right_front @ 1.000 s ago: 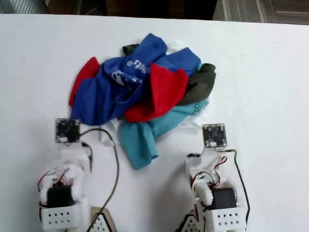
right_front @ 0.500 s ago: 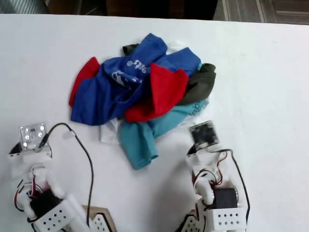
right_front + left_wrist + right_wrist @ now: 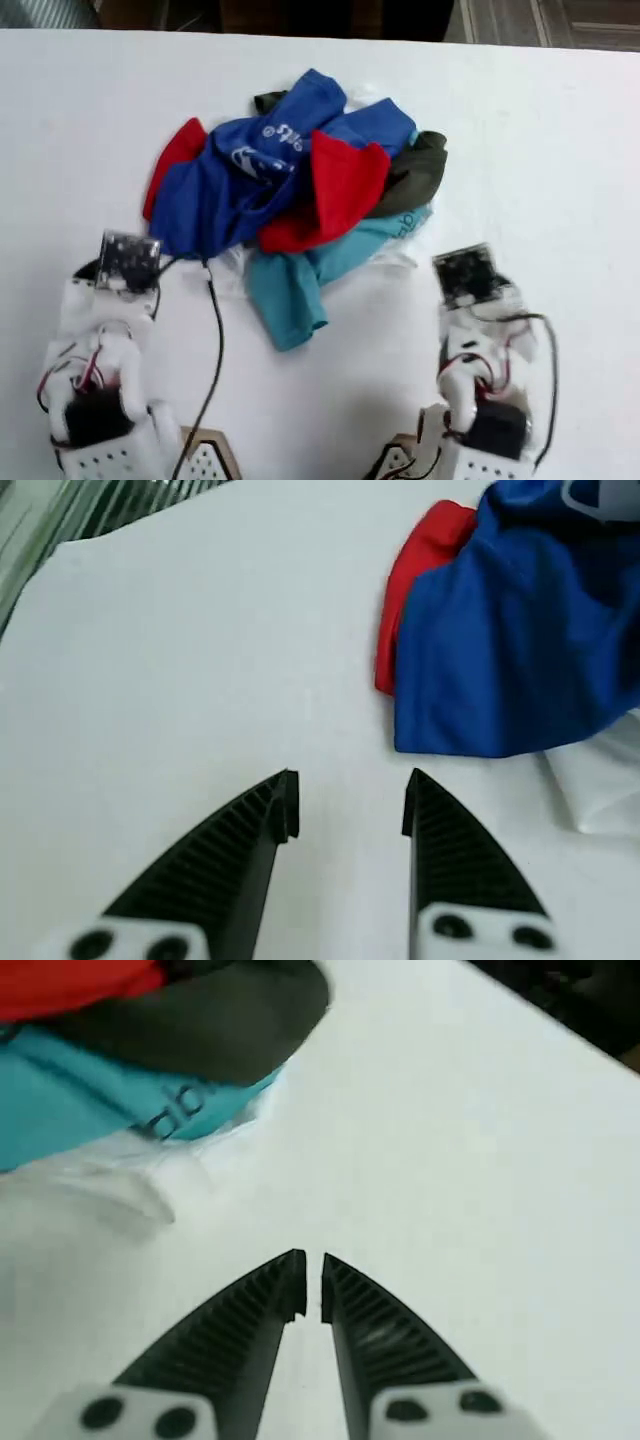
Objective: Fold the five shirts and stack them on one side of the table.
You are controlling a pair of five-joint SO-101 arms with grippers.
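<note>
Left gripper point(image 3: 350, 802) gapes wide — right gripper point(image 3: 312, 1285) jaws sit all but closed.

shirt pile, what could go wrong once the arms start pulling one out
1. The blue shirt lies tangled over the red shirt and the teal shirt, so tugging one may drag the whole pile.
2. The white shirt peeks out from under the pile on a white table, so it could easily be missed.
3. The black cable trails beside the teal shirt, near the open left gripper, and might snag fabric.
</note>
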